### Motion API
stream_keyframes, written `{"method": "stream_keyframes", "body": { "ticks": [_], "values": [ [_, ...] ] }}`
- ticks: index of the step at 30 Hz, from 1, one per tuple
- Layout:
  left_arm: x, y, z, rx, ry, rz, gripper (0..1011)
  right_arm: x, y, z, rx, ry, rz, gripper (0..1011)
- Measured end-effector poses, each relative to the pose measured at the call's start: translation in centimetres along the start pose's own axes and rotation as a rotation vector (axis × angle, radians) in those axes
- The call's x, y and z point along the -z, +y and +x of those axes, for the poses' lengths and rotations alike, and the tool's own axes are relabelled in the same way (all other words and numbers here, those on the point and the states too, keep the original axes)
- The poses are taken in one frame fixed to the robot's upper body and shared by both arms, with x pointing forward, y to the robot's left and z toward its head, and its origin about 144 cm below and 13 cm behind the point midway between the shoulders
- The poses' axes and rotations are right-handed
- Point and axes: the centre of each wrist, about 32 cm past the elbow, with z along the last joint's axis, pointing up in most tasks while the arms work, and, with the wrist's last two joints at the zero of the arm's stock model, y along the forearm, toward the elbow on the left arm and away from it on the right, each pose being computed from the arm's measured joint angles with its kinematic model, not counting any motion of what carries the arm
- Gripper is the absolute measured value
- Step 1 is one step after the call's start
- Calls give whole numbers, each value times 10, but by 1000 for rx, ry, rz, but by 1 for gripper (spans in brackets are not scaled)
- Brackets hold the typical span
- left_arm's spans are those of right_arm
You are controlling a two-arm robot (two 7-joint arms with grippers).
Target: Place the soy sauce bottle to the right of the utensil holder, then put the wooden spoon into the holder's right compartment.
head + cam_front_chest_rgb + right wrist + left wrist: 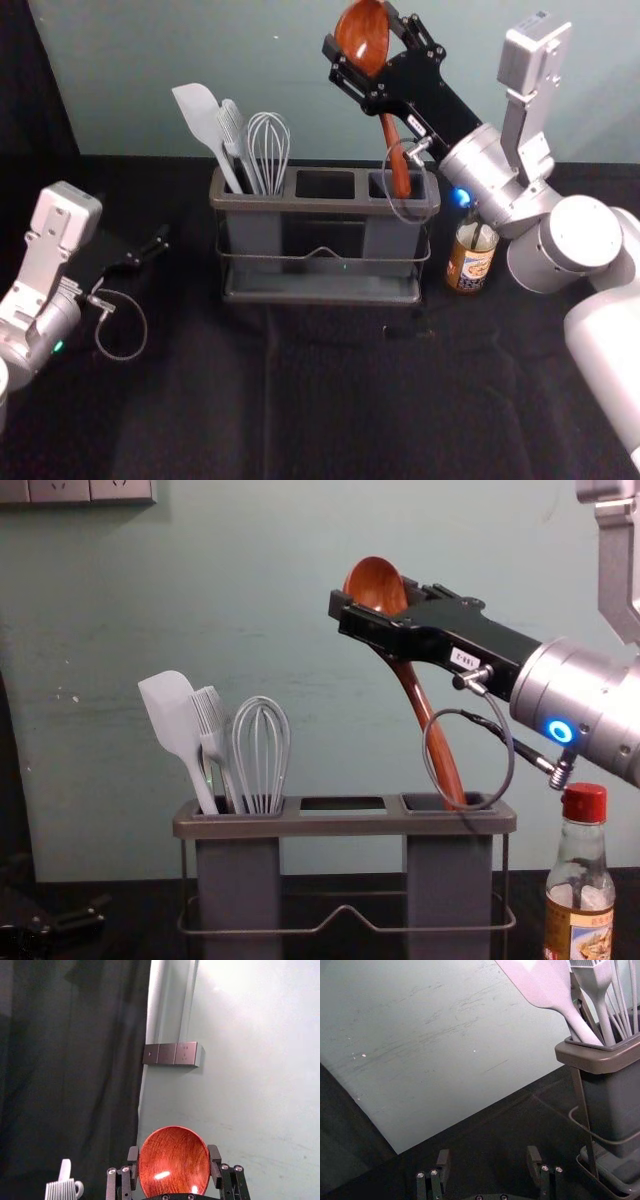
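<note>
The wooden spoon [362,45] is a glossy reddish brown, with a deep oval bowl, visible grain and bright glints on its hollow side in the right wrist view. Its slim handle [430,720] runs down from the right hand [359,27], and the lower end sits inside the right compartment [450,870] of the utensil holder [325,204], below that hand. The spoon tilts, its bowl above and farther left than the handle's end.

The right hand is grasping the spoon by the bowl, one finger against each side. It is raised above the holder, with the arm reaching in from the right and slanting up toward the bowl; a thin cable [428,755] loops beneath the wrist, in front of the handle.

Lower than the right hand and to its right, the soy sauce bottle [472,257] stands upright on the desk [330,400], just beside the holder's right end. It has a red cap [584,803], a clear glass neck and a label in yellow and brown.

Down and to the left of the right hand, a pale spatula [172,715], a brush [212,720] and a whisk [261,745] stand in the holder's left compartment [238,880]. The left hand [150,250] is parked low, left of the holder, released, its fingers spread with nothing between them.
</note>
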Motion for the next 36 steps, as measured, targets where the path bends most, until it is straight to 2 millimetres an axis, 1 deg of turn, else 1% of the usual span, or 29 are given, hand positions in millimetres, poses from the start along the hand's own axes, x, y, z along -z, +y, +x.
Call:
{"method": "stream_keyframes", "body": {
  "ticks": [16,36],
  "values": [
    [0,0,0,0,0,0,1005,14,-19,-2,40,41,-1,837],
    [0,0,0,0,0,0,1005,25,-29,-8,58,72,-28,838]
  ]
}}
